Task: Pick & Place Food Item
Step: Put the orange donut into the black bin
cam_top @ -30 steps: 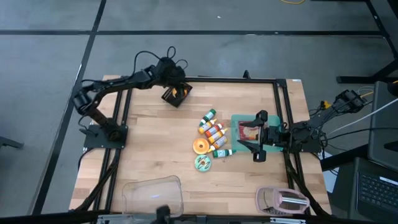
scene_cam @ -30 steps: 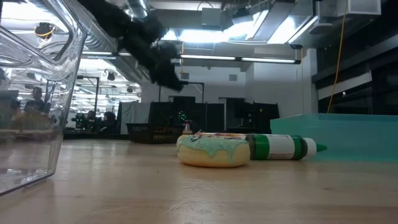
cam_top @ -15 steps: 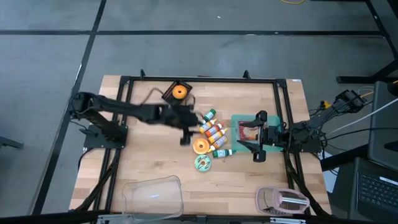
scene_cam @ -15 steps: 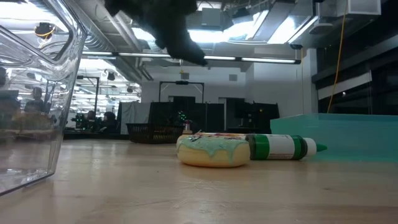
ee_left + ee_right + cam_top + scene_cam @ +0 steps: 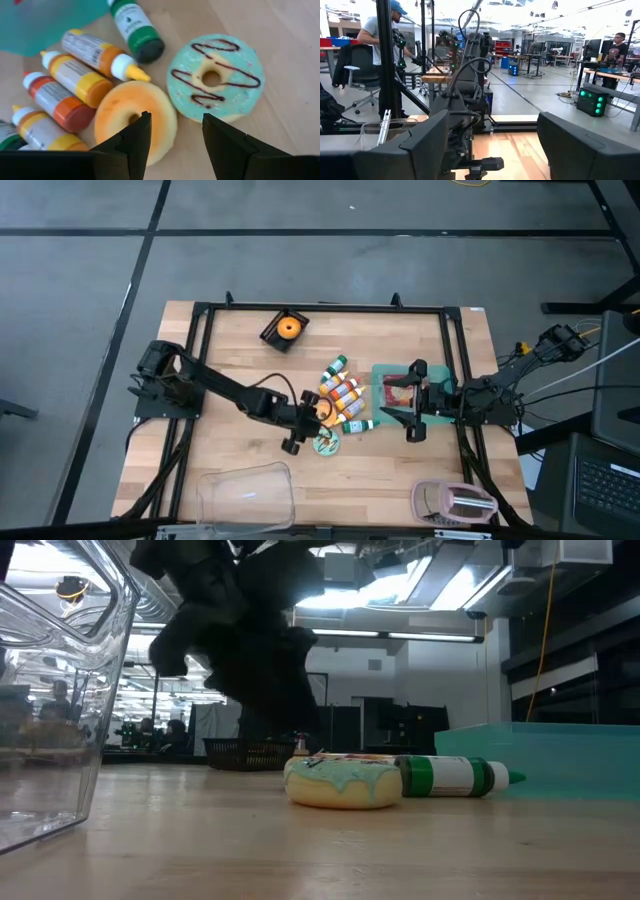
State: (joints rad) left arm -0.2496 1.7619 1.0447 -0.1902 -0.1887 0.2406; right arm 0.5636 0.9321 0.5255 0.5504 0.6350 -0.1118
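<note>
Left hand point(image 5: 296, 436) over donuts, fingers spread, holding nothing.
Hovers by orange donut point(image 5: 135, 120) and teal donut point(image 5: 215, 77); bottles point(image 5: 75, 80) partly cut off. Right hand point(image 5: 410, 412) spread at teal tray point(image 5: 378, 372).

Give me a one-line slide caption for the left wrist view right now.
Open left gripper hovers over an orange donut and a teal-iced donut, beside a row of sauce bottles.

two donuts point(image 5: 215, 76); six bottles point(image 5: 88, 49); one tray point(image 5: 382, 372).
</note>
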